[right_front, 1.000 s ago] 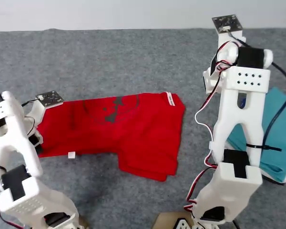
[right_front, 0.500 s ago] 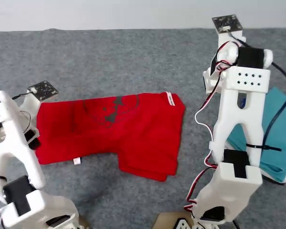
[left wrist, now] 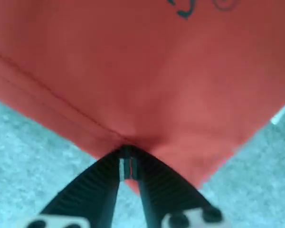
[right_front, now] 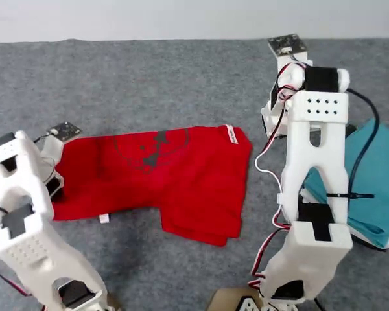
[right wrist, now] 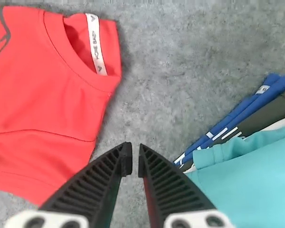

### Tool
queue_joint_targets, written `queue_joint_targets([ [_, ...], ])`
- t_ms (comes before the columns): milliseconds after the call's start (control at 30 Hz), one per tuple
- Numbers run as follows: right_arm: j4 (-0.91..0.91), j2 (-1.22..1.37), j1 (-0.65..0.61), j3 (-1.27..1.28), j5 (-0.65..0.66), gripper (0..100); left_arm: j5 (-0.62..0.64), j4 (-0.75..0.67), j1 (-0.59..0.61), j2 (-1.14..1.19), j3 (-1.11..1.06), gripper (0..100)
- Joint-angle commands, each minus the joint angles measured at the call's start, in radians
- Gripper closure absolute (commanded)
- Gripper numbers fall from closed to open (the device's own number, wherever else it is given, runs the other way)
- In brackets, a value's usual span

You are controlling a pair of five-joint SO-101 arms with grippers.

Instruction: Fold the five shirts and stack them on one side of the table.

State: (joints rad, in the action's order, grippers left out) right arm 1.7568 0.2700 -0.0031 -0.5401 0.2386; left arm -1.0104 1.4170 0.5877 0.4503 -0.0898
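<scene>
A red shirt lies partly folded on the grey table, its collar toward the right arm. My left gripper is shut on the hem of the red shirt at its left end, close to the cloth-covered table. The right gripper hangs shut and holds nothing, above bare grey cloth between the red shirt's collar and a stack of folded shirts. That stack has a teal shirt on top, with blue, dark and white layers showing under it.
The right arm's white frame stands between the red shirt and the stack on the right side. The left arm stands at the front left. Open grey table stretches behind the red shirt.
The left gripper has pulled the shirt's left edge a little, shifting its small white tag toward the front. The right arm has swung slightly left, toward the red shirt.
</scene>
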Motion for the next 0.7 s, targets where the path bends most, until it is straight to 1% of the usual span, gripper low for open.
queue_joint_targets([
  [0, 0.039, -0.065, -0.008, -0.003, 0.011, 96.3, 0.061, -0.006, 0.000, 0.072, 0.154, 99],
  [67, 0.039, -0.065, -0.012, -0.003, 0.011, 96.3, 0.077, 0.025, -0.002, 0.110, 0.240, 99],
  [233, 0.039, -0.065, -0.007, -0.003, 0.011, 96.3, 0.075, 0.195, -0.002, 0.158, 0.432, 99],
  [367, 0.039, -0.065, -0.010, -0.003, 0.011, 96.3, 0.054, 0.305, -0.002, 0.153, 0.501, 99],
  [433, 0.039, -0.065, -0.012, -0.003, 0.011, 96.3, 0.038, 0.338, -0.002, 0.138, 0.512, 99],
  [533, 0.039, -0.065, -0.012, -0.003, 0.011, 96.3, 0.038, 0.338, 0.005, 0.086, 0.483, 99],
  [667, 0.039, -0.065, -0.013, -0.003, 0.006, 96.3, 0.031, 0.338, -0.002, -0.006, 0.343, 99],
])
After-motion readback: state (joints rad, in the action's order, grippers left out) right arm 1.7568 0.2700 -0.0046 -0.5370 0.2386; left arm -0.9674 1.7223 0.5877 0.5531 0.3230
